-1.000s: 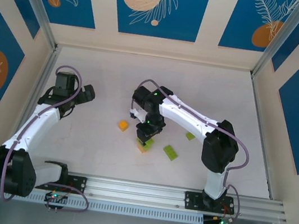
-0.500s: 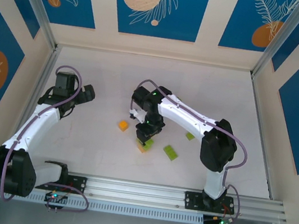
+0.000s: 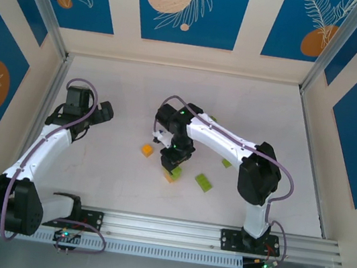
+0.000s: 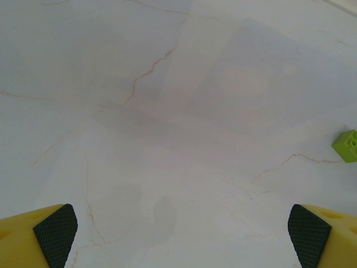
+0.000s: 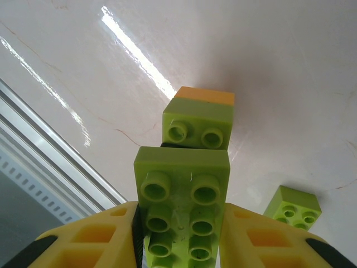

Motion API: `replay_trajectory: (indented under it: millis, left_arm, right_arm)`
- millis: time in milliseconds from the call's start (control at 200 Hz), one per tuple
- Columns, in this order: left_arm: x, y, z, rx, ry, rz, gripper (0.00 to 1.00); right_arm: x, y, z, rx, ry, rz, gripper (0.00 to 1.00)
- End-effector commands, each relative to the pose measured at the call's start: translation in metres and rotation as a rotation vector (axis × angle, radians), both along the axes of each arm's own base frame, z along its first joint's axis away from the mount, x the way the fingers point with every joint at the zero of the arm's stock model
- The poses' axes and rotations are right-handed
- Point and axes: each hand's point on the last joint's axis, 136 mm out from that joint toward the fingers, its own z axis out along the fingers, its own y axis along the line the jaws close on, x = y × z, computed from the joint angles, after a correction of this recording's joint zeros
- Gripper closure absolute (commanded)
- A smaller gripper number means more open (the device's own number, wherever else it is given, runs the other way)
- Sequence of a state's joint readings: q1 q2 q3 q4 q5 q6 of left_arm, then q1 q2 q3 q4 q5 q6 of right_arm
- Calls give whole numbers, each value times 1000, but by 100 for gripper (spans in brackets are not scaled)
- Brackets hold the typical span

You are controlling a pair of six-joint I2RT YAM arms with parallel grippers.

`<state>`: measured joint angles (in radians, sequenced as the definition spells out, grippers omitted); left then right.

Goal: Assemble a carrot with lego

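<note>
My right gripper (image 5: pixel 181 231) is shut on a long lime green lego brick (image 5: pixel 184 190), studs facing the camera, its yellow fingers (image 5: pixel 97 240) on both long sides. Just beyond the brick's tip, a small lime brick (image 5: pixel 198 123) sits on top of an orange brick (image 5: pixel 205 95) on the table. From above, the right gripper (image 3: pixel 174 159) hangs over this small stack (image 3: pixel 173 173) at mid-table. My left gripper (image 3: pixel 105 111) stands open over bare table at the left, nothing between its pads (image 4: pixel 54 234).
A loose orange brick (image 3: pixel 147 149) lies left of the stack. A lime brick (image 3: pixel 203 182) lies to its right, seen too from the right wrist (image 5: pixel 293 207). A smaller lime piece (image 3: pixel 227 163) lies farther right. One lime brick (image 4: pixel 347 145) sits at the right edge of the left wrist view.
The right arm has eased slightly to the left with the lime brick held over the stack. The left arm has not moved.
</note>
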<state>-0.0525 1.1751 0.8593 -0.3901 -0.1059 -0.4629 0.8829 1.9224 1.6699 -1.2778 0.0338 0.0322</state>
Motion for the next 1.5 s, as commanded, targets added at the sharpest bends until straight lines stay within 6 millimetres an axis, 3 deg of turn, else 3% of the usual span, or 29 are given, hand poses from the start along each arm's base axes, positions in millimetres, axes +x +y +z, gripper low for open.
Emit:
replay_trajectory:
  millis: [0,535,1115,1295,1495]
  left_arm:
    - [-3,4,-3,7,14,10,0]
    - [-3,4,-3,6,14,9,0]
    - [-3,5,-2,12,12,14,0]
    - [-2,4,-2,10,14,10,0]
    - [-2,5,-2,11,13,12,0]
  right_arm:
    - [-13,-5,-13,-64,63,18,63]
    - [-22,-20,-40,-198,81,55,63]
    - [-8,11,-49,-96,39,7,63]
    - [-3,11,-45,-88,7,-10,63]
    - [3,15,-26,-29,-21,-34,63]
